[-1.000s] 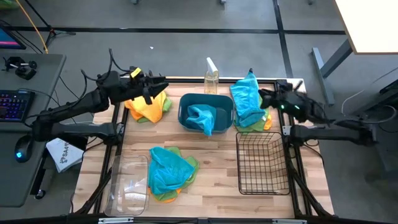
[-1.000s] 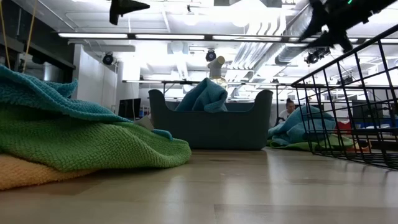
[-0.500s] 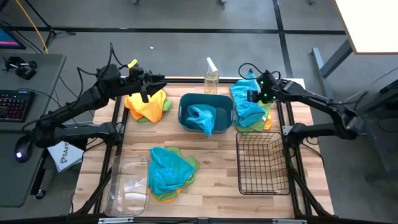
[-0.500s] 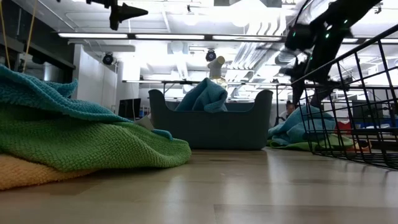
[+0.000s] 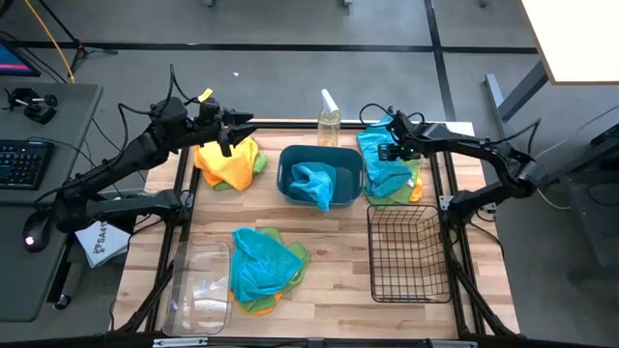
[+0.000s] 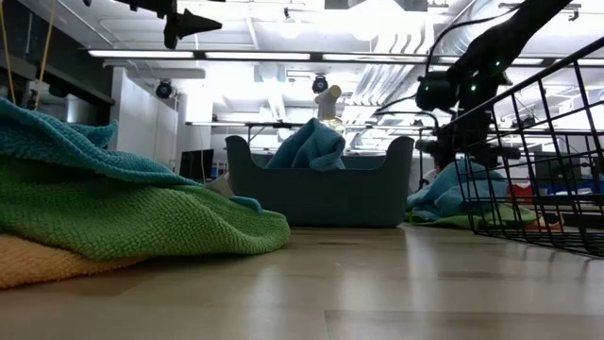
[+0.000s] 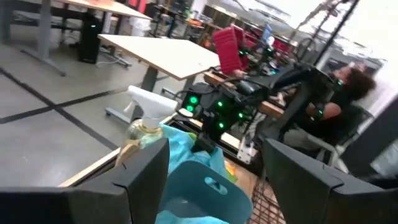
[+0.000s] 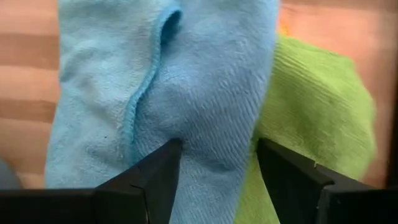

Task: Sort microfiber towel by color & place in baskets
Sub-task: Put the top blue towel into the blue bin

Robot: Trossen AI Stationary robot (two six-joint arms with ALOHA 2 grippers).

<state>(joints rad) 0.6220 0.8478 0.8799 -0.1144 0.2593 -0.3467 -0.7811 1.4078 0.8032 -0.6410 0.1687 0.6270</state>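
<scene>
A: Right gripper (image 5: 387, 153) status?
B: Low over the far-right towel pile, next to the teal tub (image 5: 320, 175). Jaws parted, nothing pinched. From the right wrist view: turquoise towel (image 8: 168, 93) spread directly under and between the fingers (image 8: 149, 180), fold ridge running up just off the gap. Lime green towel (image 8: 311, 118) under it, off to one side past the other finger.

A: Contact with the cloth?
B: Can't tell. Very close, fingertips straddling the turquoise fabric.

A: Left gripper (image 5: 244, 125)?
B: Raised above the far-left orange towel (image 5: 227, 164), well clear of it. Jaws wide, empty. Pointed toward the spray bottle (image 7: 146, 121) and tub.

A: Baskets?
B: One turquoise towel (image 5: 317, 184) already in the teal tub. Black wire basket (image 5: 408, 253) near-right, empty. Clear bin (image 5: 198, 288) near-left, empty.

A: Other piles?
B: Mixed heap (image 5: 263, 269) front centre, just beside the clear bin: turquoise on top, green and orange edges below. Green edge also showing under the orange towel.
</scene>
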